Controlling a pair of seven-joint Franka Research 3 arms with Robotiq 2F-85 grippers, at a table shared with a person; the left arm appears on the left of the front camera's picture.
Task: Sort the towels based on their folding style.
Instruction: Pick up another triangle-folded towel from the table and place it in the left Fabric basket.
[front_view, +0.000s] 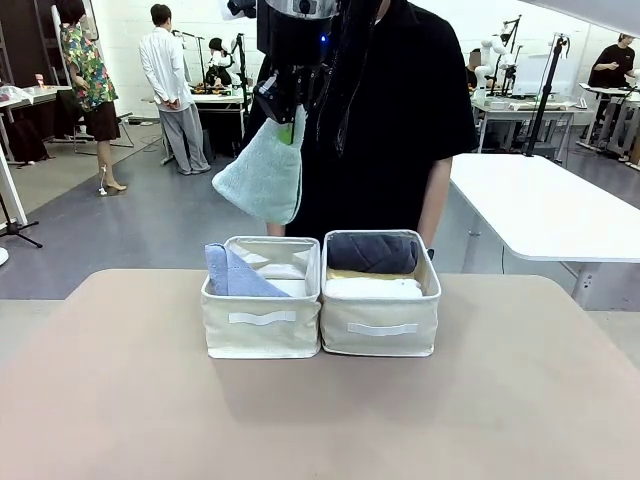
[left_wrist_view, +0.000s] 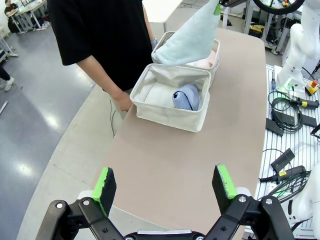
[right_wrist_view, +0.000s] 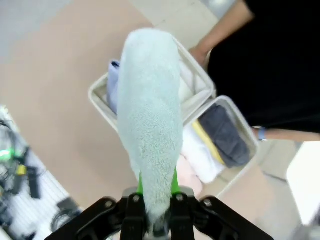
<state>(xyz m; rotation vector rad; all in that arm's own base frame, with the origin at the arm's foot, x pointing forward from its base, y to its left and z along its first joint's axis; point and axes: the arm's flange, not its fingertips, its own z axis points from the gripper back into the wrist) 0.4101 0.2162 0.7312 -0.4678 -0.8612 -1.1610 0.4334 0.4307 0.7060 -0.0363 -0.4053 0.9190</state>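
My right gripper (front_view: 290, 124) hangs high above the left bin (front_view: 262, 338), shut on the top of a pale mint towel (front_view: 264, 176) that dangles below it. In the right wrist view the mint towel (right_wrist_view: 150, 120) runs up from between the closed fingers of the right gripper (right_wrist_view: 155, 206). A periwinkle blue towel (front_view: 234, 274) lies in the left bin. The right bin (front_view: 380, 340) holds dark grey (front_view: 372, 252), yellow (front_view: 348, 273) and white (front_view: 372, 288) rolls, and a pale pink roll (left_wrist_view: 208, 62) shows there too. My left gripper (left_wrist_view: 165, 182) is open over bare table, well short of the bins.
A person in black stands at the table's far edge right behind the bins, one hand (left_wrist_view: 121, 101) at the corner of the left bin (left_wrist_view: 165, 115). Cables and equipment lie beside the table. A white table (front_view: 550, 205) stands at the back right.
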